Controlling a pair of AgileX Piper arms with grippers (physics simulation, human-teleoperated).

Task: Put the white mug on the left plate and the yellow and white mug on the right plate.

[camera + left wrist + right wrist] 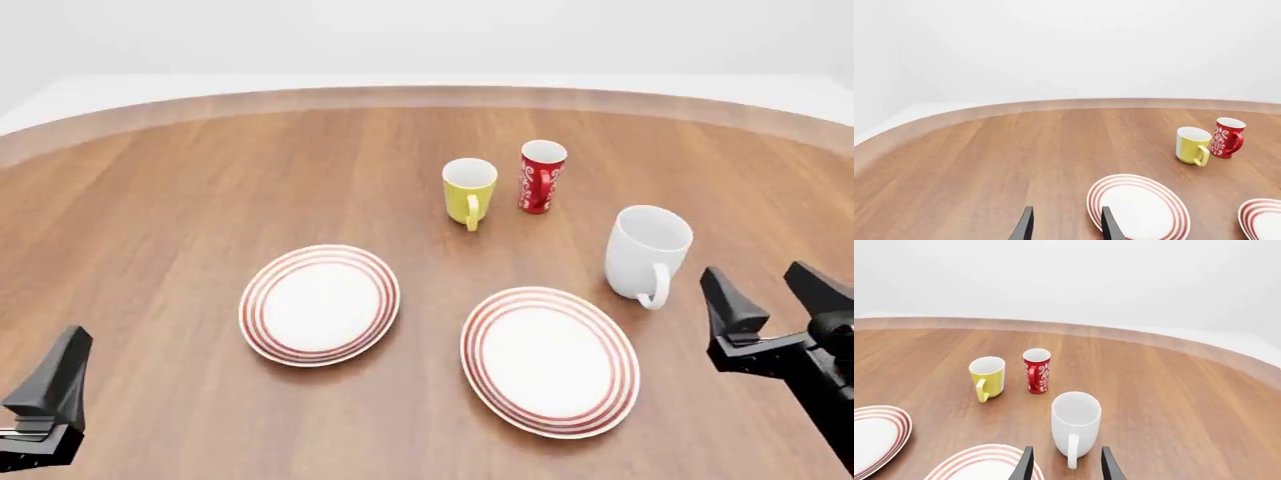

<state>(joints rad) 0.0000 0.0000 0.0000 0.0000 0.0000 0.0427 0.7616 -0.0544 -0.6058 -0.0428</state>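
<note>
Starting from the wooden surface (174,190), both plates lie empty in the front view's lower middle: the left plate (258,318) left of centre, the right plate (486,368) just right of it. Standing upright at right of centre, near the right plate's upper right edge, the white mug (646,248) turns its handle toward the right gripper (778,295), whose fingers are spread and empty. A good grasp likely straddles the handle or rim squarely. Upper centre holds the yellow and white mug (469,190), beside a red cup (541,176). Only one finger of the left gripper (1066,225) shows in front, but its wrist view shows it parted, holding nothing.
</note>
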